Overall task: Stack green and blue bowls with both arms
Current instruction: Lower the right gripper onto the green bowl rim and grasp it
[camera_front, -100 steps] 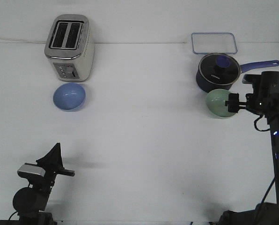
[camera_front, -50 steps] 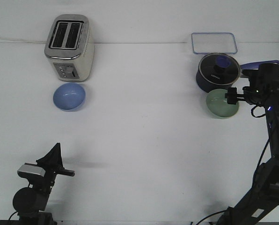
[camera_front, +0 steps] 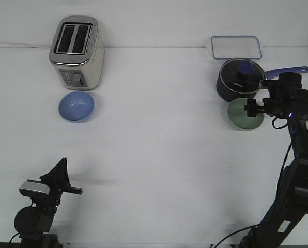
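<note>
Green bowl (camera_front: 243,114) beside the saucepan (camera_front: 239,78), right gripper (camera_front: 251,107) over its rim, jaw state unclear. Blue bowl (camera_front: 76,107) before the toaster (camera_front: 76,52). Left gripper (camera_front: 57,172) parked, jaw state unclear.

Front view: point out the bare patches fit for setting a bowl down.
Widest bare stretch: mid-table, between the blue bowl and green bowl, forward to the left claw. Crowded: the saucepan, green bowl, right claw and clear lid cluster; also toaster by blue bowl.

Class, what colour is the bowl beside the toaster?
Periwinkle blue bowl; the front view shows it best.
</note>
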